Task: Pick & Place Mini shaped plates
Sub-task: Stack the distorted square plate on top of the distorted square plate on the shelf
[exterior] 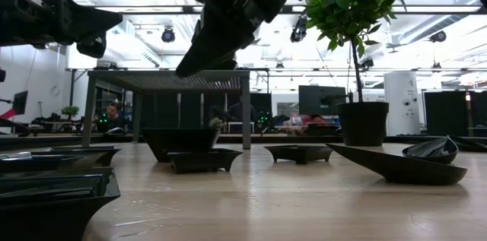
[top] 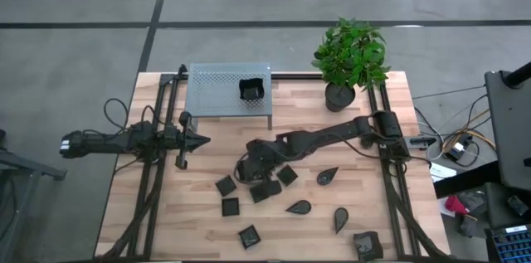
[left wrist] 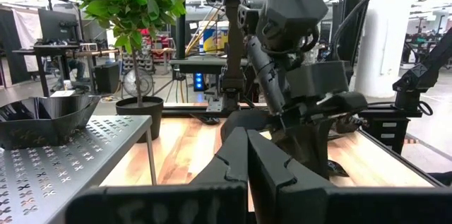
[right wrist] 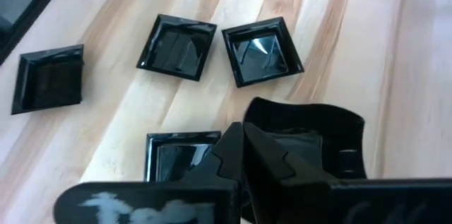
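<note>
The right end effector (top: 246,166), fingers pressed together, is hovering over square mini shaped plates (right wrist: 261,49) at the counter's (top: 390,238) six o'clock; the left end effector (top: 202,139), likewise pressed together, is waiting at nine o'clock.

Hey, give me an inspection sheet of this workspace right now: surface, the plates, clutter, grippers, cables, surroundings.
Surface: wooden table, bare between items.
Job's things: one square plate sits on the perforated metal stand; the other mini plates, square and teardrop, lie scattered on the table's near half.
Clutter: potted plant at the far right corner.
Grippers: left gripper shut, empty, beside the stand; right gripper shut, empty, above the square plates.
Cables: bundle off the table's right edge.
Surroundings: grey floor, workshop with screens behind.
</note>
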Tool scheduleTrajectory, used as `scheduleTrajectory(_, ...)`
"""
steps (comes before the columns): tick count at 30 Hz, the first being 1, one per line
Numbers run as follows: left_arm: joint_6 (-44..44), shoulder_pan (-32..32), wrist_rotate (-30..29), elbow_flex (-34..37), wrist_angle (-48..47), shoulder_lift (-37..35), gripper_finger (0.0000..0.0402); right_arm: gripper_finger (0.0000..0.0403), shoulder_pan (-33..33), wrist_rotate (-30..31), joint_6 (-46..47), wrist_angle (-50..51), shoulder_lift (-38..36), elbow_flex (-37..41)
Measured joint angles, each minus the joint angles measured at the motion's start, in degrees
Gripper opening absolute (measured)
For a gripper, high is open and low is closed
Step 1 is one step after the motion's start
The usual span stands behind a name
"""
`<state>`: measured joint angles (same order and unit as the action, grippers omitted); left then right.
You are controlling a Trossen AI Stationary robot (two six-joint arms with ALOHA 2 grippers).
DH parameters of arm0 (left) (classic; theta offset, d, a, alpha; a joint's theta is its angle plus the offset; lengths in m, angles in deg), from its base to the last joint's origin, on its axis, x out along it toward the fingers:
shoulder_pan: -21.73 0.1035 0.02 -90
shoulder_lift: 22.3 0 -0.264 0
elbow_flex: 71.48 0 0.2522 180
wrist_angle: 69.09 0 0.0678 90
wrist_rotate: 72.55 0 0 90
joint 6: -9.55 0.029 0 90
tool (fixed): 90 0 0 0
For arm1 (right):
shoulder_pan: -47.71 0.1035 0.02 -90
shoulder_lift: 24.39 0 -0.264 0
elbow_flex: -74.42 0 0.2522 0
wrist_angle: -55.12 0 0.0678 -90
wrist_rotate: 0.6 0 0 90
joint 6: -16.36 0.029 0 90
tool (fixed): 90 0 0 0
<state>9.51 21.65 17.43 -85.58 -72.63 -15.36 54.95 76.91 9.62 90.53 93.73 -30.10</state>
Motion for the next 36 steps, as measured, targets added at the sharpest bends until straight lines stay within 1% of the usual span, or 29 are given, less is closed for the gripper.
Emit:
scheduleTrajectory(8, 0.00, 0.00, -0.02, 0.00, 0.00, 0.00, 0.0000, 0.0008, 0.98, 0.29, -0.02, 0.46, -0.62, 0.02)
scheduleTrajectory(12, 0.01, 0.01, -0.01, 0.00, 0.03, 0.00, 0.0000, 0.0014, 0.77, 0.54, 0.24, 0.45, 0.83, 0.13)
scheduleTrajectory(16, 0.01, 0.00, -0.02, 0.00, 0.02, 0.00, 0.0000, 0.0051, 0.88, 0.52, 0.72, 0.59, 2.94, 0.38)
scheduleTrajectory(20, -0.01, 0.00, -0.02, 0.00, 0.00, 0.00, 0.0000, 0.0099, 0.84, 3.52, 0.51, 0.52, 3.65, 0.39)
scheduleTrajectory(24, -0.01, 0.02, -0.02, 0.00, 0.00, 0.00, 0.0000, 0.0123, 0.75, 3.98, 1.11, -0.57, 3.63, 0.37)
scheduleTrajectory(29, 0.00, 0.00, 0.00, 0.00, 0.01, 0.00, 0.0000, 0.0126, 0.75, 4.00, 0.72, -0.53, 5.02, 0.44)
scheduleTrajectory(36, 0.01, 0.02, -0.02, 0.00, 0.00, 0.00, 0.0000, 0.0109, 0.75, 4.07, 0.74, -0.99, 5.79, 0.50)
